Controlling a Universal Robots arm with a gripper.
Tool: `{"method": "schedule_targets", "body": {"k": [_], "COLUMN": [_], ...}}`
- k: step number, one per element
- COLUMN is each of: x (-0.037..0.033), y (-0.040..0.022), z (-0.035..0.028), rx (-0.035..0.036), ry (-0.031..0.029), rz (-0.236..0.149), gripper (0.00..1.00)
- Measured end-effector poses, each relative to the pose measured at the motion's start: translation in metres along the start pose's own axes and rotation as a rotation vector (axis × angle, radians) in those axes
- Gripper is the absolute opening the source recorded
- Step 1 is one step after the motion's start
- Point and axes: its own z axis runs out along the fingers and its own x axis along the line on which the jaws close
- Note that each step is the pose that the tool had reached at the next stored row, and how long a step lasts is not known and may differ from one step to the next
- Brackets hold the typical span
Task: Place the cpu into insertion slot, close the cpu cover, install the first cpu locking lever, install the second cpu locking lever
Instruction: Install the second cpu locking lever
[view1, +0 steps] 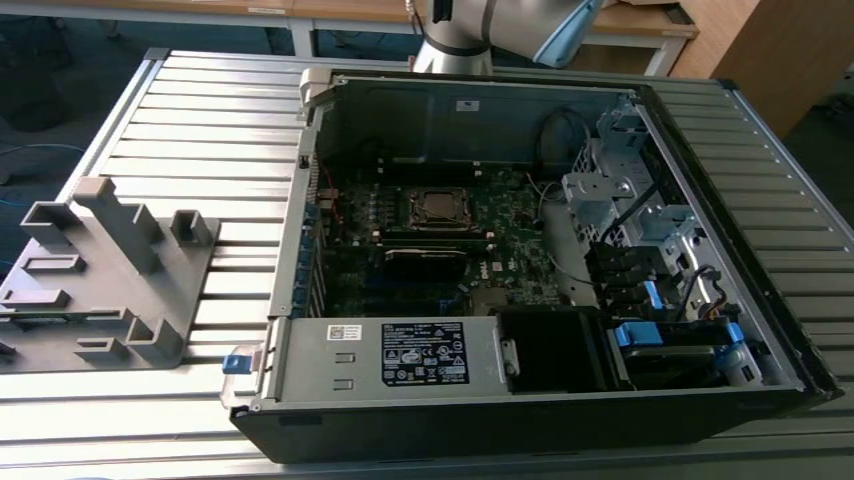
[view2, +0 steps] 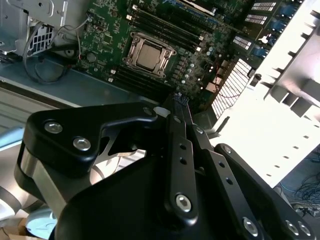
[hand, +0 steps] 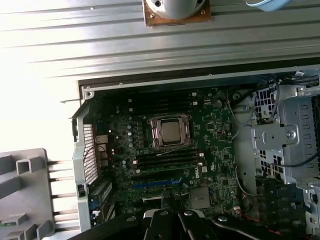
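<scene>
The cpu (view1: 438, 208) lies in its socket on the green motherboard inside the open computer case. Its dull metal top shows in both wrist views (view2: 149, 54) (hand: 170, 131). The cpu cover (hand: 156, 135) lies flat around it as a silver frame (view2: 131, 50). I cannot make out how the locking levers stand. My gripper (view2: 180, 100) hangs well above the case, over the motherboard and roughly above the socket. Its black fingers (view2: 175, 130) run together to the tip with nothing between them. The black linkages of the gripper (hand: 172, 215) also show in the first wrist view.
The case (view1: 267, 300) lies open on a slatted metal table (view1: 200, 130). A power supply (view1: 424, 352) sits at its near end, and a drive cage (view1: 614, 190) with cables on the exterior view's right. A grey fixture block (view1: 100, 280) stands on the exterior view's left. The arm's base (view1: 454, 40) is behind the case.
</scene>
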Motion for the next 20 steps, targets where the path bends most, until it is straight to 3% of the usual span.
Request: {"method": "schedule_targets", "body": {"k": [11,20], "x": [0.0000,0.0005], "y": [0.0000,-0.0003], "z": [0.0012,0.0155], "rx": [-0.0002,0.0001], "ry": [-0.0001,0.0000], "rz": [0.000,0.000], "gripper": [0.10,0.10]}}
